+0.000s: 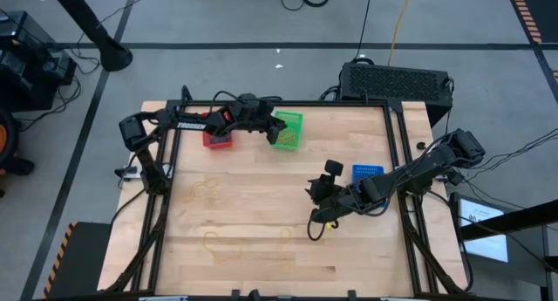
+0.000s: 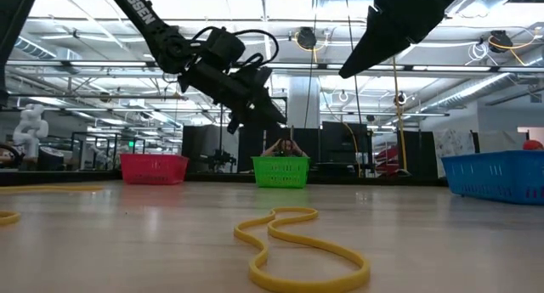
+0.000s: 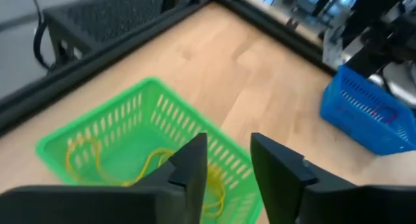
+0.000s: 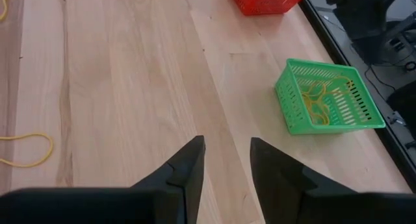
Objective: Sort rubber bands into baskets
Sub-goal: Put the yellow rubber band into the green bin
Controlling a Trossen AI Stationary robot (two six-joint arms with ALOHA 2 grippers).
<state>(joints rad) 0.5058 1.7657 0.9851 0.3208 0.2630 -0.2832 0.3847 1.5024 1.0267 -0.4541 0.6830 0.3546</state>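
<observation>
High view, upper middle: your left end effector (image 1: 267,125) hangs over the green basket (image 1: 289,131), fingers apart and empty, apparently dropping yellow rubber bands (image 3: 140,169).

Pale wood table (image 1: 261,222). On it: red basket (image 1: 218,139), green basket (image 1: 287,129), blue basket (image 1: 367,173); yellow rubber bands (image 1: 202,193) scattered loose across the near half.

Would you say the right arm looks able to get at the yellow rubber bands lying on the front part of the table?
Probably yes: the right claw hangs open above bare wood, and the yellow rubber bands lie loose there with nothing between.
</observation>
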